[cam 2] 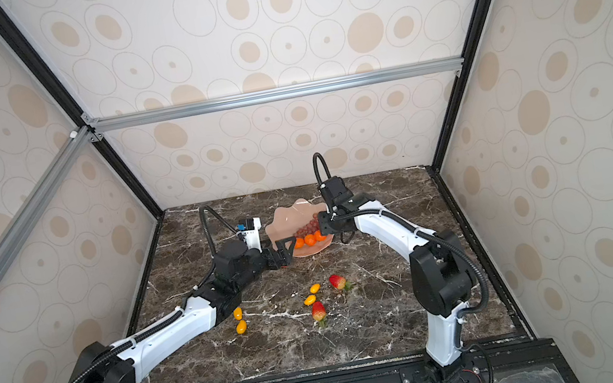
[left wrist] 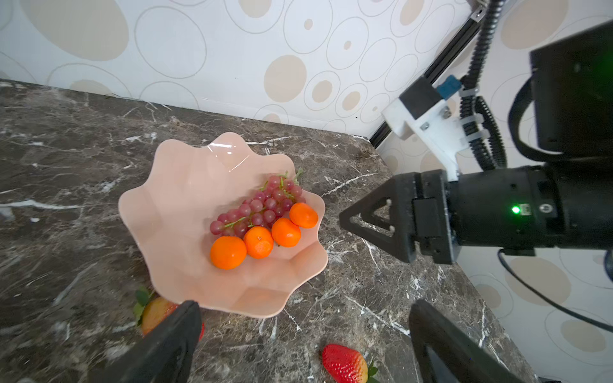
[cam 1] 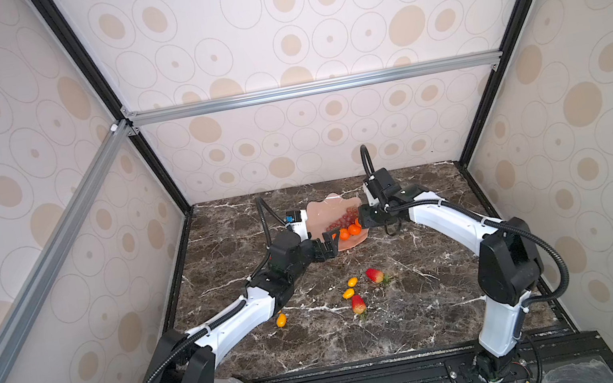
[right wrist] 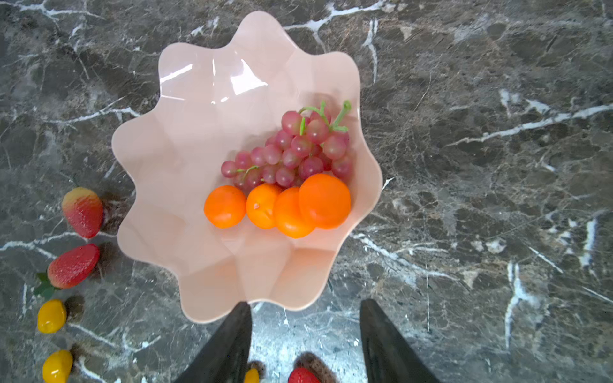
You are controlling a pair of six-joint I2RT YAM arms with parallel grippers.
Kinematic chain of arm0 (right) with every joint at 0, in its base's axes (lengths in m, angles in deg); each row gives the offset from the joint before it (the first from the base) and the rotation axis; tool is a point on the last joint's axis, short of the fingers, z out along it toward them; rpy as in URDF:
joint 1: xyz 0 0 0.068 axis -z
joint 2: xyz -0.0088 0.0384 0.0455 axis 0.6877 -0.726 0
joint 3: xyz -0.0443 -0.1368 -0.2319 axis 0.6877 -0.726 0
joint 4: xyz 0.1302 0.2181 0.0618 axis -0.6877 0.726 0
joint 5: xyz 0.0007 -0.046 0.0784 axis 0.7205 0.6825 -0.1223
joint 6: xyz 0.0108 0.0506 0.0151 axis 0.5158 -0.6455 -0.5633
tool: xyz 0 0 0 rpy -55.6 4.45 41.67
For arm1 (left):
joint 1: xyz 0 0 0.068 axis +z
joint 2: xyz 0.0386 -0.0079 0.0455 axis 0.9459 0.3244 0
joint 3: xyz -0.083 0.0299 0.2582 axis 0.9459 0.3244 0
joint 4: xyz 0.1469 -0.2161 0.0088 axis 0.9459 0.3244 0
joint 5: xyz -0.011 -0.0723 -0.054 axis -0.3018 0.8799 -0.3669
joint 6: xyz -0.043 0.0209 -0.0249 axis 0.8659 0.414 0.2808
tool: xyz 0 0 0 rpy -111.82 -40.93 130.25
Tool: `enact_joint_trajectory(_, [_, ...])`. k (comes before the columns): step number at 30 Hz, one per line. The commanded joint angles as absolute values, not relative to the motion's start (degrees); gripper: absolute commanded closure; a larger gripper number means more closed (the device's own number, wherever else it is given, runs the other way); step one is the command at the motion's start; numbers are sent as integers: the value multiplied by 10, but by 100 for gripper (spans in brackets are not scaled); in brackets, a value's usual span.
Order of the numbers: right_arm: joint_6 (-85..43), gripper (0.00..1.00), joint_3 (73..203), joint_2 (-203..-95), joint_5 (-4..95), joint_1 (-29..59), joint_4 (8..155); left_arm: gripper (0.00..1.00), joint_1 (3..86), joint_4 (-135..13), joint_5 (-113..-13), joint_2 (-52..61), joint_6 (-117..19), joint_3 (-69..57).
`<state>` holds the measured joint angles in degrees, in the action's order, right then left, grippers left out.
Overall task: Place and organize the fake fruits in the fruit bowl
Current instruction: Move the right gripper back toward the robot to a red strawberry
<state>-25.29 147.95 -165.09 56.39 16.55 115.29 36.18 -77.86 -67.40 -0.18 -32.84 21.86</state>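
Toward the back of the table, the left end effector [left wrist: 303,308] and right end effector [right wrist: 305,301] gape empty beside the glossy pink scalloped fruit bowl [right wrist: 199,159], which holds red grapes [right wrist: 292,152] and four tangerines [right wrist: 225,206].

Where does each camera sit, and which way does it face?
Top views: high at the front, looking down and back over the table; both arms show whole, left gripper and right gripper flanking the fruit bowl.
Left wrist: behind its open fingers, facing the bowl and back wall; the right gripper shows too.
Right wrist: above the bowl, looking down past its fingers.
Shared: both wrist views show the grape bunch and four tangerines.
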Motion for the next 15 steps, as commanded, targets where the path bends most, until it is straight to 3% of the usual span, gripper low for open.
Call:
enact_joint_trajectory(1, [-240,45,1431,-1617,565,146,1148,2,358,-762,-692,-38,-341,242])
enact_joint_trajectory(15, [-289,48,1225,-1477,576,94,1156,2,320,-691,-710,-117,-360,317])
